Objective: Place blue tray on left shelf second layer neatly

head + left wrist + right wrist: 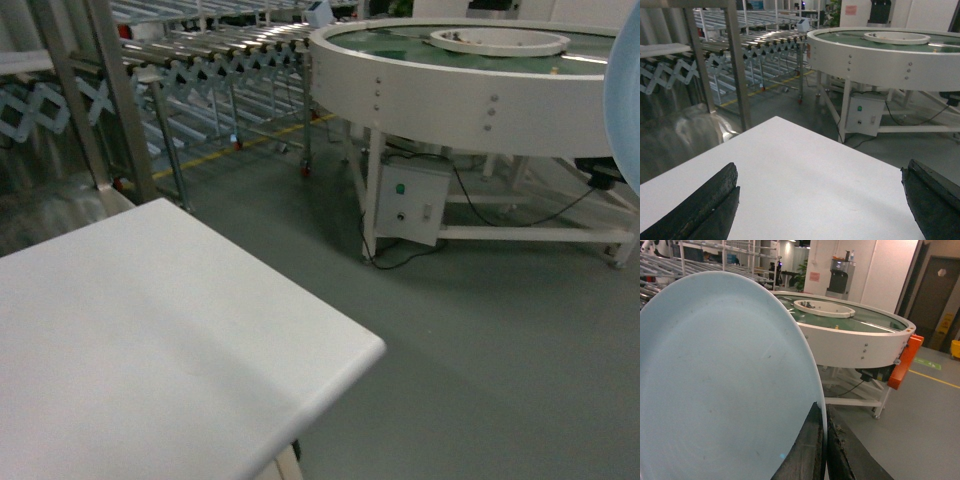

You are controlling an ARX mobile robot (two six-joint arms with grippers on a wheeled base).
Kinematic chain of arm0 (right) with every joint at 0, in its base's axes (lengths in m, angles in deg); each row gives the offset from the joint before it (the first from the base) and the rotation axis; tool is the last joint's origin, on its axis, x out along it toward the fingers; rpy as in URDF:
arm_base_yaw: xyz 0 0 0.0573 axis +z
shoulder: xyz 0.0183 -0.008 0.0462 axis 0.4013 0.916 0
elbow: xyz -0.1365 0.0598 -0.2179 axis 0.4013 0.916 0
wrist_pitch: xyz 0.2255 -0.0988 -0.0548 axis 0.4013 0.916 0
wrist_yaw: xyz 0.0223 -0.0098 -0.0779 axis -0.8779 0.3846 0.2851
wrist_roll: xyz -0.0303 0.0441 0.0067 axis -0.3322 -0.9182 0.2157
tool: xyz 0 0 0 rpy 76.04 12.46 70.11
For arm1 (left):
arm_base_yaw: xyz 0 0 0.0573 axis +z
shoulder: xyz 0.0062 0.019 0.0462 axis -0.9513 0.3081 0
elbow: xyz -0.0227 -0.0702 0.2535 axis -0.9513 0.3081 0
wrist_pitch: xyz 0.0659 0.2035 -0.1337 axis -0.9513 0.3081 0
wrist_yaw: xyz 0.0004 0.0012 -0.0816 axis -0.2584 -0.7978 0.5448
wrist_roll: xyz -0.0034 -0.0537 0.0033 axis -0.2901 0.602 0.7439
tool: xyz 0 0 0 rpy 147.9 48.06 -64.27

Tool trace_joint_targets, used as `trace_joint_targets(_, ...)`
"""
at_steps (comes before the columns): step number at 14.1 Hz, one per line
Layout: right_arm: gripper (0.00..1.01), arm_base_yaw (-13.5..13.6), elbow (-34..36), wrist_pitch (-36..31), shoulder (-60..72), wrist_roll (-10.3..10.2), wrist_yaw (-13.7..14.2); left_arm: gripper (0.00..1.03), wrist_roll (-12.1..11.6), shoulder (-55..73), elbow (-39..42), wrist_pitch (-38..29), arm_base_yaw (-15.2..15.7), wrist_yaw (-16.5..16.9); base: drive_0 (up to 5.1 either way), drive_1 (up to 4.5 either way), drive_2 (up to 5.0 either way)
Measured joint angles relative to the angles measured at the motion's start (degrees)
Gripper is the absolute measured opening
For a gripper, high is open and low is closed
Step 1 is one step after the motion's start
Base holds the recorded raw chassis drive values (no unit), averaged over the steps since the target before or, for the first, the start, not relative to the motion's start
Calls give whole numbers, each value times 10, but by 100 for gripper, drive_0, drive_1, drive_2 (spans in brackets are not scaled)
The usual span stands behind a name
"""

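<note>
The pale blue tray [725, 385] fills the left of the right wrist view, held on edge. My right gripper [823, 412] is shut on its rim, one dark finger on each side. In the head view only a sliver of the blue tray [625, 110] shows at the right border, in the air. My left gripper [820, 182] hangs wide open over a white tabletop [805, 180], nothing between its fingers. The left shelf [95, 100] shows as steel upright posts at the upper left of the head view; a bit of a white layer shows at the left edge.
A white table [150, 350] takes up the lower left. A white round conveyor table [470, 80] with a control box [408, 200] and cables stands ahead right. Roller conveyors [220, 50] run behind the shelf posts. Grey floor [480, 360] lies between them.
</note>
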Motion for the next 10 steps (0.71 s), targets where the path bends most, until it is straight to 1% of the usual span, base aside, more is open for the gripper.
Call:
trace_joint_targets(6,2,0,0,0,0,0,0,98,0,0,0,-2,0,0,333,-392,-392)
trace_joint_targets(9,2,-3,0,-1,0,0,3,98,0,0,0,1,0,1,-140,-140,-140)
trace_joint_targets(10,2,-2,0,-3,0,0,1,98,0,0,0,0,0,0,162,-146,-540)
